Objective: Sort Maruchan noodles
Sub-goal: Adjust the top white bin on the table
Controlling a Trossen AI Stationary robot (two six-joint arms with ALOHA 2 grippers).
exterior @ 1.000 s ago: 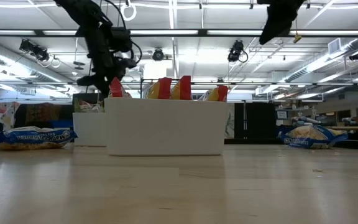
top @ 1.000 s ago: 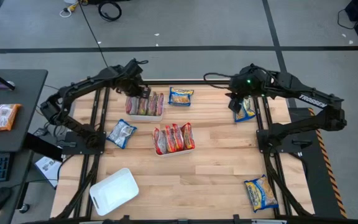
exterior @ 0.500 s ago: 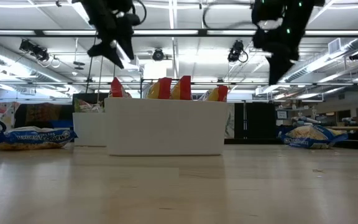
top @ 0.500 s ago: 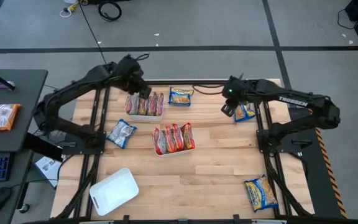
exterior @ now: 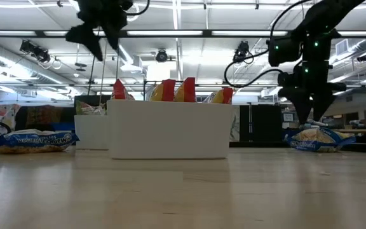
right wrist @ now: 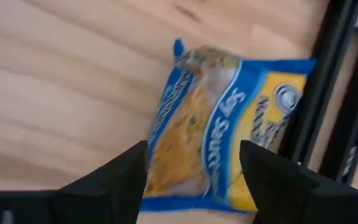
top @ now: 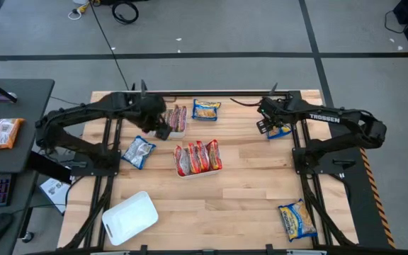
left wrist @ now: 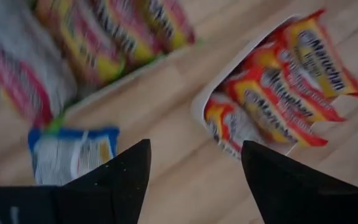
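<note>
My right gripper (right wrist: 193,163) just dropped over the blue-yellow packet (right wrist: 219,124), fingers spread — grab's next imo; left gripper (left wrist: 194,163) empty, spread.

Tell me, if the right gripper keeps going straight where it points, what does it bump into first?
Most likely the blue-and-yellow noodle packet lying flat on the table. The right gripper is open and points down at it, with nothing between them. How far above it hangs is hard to judge.
</note>
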